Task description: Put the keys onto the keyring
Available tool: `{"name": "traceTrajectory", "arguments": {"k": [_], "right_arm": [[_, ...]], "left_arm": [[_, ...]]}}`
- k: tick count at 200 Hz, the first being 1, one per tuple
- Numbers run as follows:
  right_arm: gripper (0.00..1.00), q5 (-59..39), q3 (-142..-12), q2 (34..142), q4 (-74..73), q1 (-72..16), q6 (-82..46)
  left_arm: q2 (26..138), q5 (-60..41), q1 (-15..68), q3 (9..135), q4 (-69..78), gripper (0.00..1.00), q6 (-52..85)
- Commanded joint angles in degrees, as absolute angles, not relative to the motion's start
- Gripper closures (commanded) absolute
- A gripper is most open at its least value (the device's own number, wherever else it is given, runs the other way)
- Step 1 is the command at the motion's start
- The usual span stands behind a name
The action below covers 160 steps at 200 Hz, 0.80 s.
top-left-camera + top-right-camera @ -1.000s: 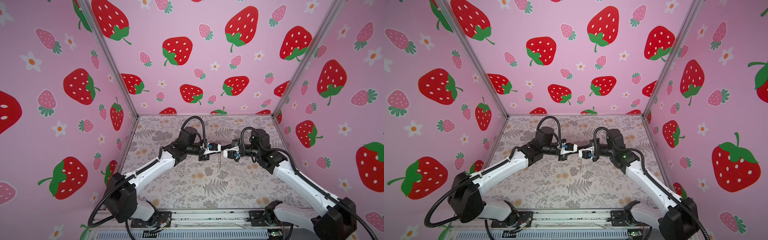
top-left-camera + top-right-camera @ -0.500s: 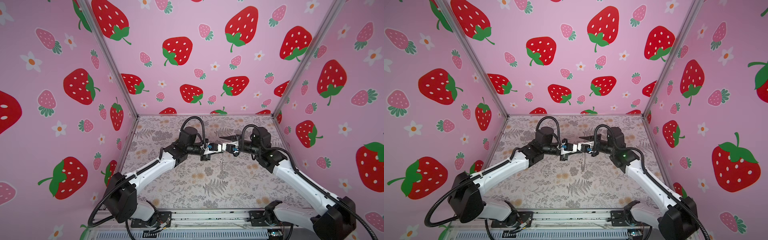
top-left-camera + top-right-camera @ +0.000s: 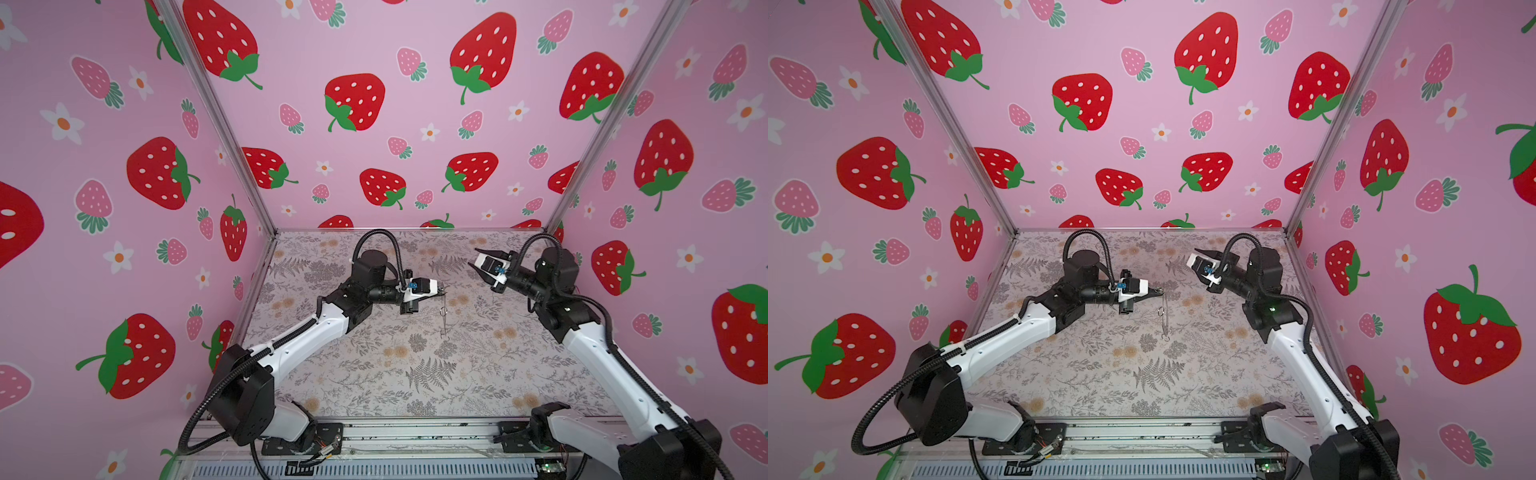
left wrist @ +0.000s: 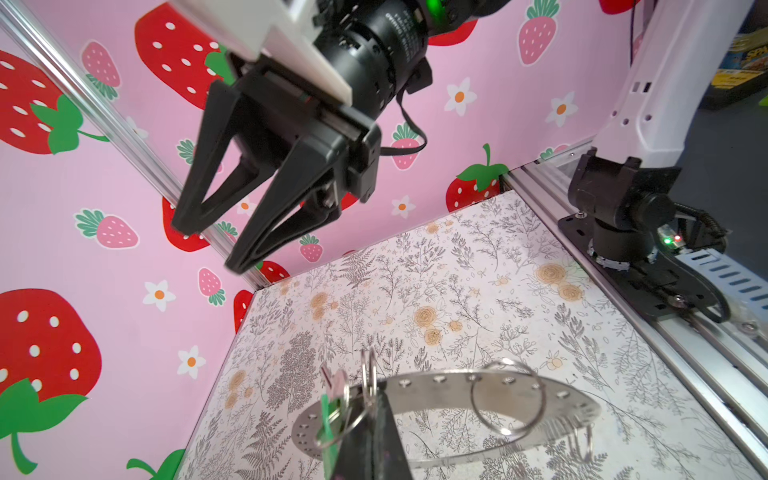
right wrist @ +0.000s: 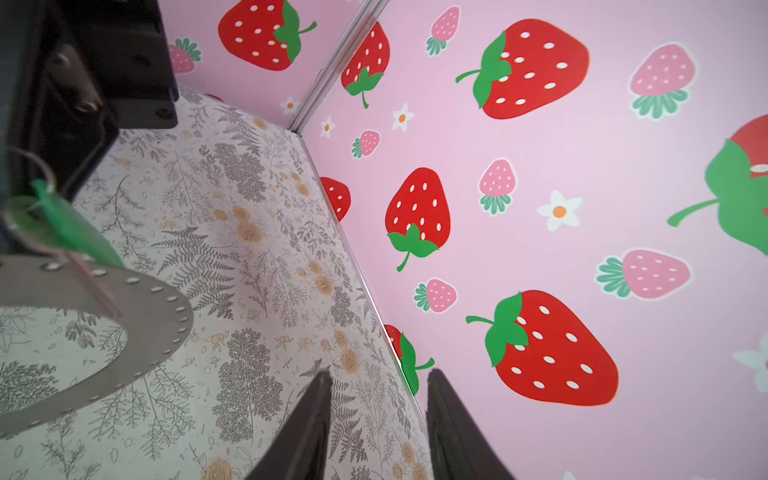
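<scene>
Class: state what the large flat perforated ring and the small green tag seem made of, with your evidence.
The large flat perforated ring is probably thin sheet metal: silvery-grey, with a dull sheen and neatly punched holes. The small green tag is likely plastic: bright, even colour, smooth, and seemingly slightly translucent.

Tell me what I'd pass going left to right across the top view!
left forearm → keyring, dangling edge-on → right gripper, open and holding nothing → right forearm
</scene>
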State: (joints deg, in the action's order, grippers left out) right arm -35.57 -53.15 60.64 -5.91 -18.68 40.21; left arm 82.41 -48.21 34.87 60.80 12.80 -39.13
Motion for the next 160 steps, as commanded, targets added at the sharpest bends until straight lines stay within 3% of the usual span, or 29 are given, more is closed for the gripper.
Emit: {"name": "traceTrajectory", "arguments": {"k": [1,49,82,160], "right_arm": [[0.6,-45.8,-51.8,58.2,-5.7,-18.3,35.3],[0.72,-46.3,-57.8,63.1,6.1,-25.9,38.4],[0.79,-48.1,-58.3,64.6,7.0,-26.2,38.4],[0.84,-50.0,-57.7,65.3,9.4,-26.7,40.2]], "left_arm": [[83.0,-50.2,34.1,61.3,17.5,1.0,-38.0],[84.1,-50.1,33.8,63.0,16.3,1.0,-39.3],[84.2,-49.9,33.8,63.8,15.7,1.0,-39.8],[83.9,-49.0,33.7,63.9,15.0,1.0,-40.3]]}}
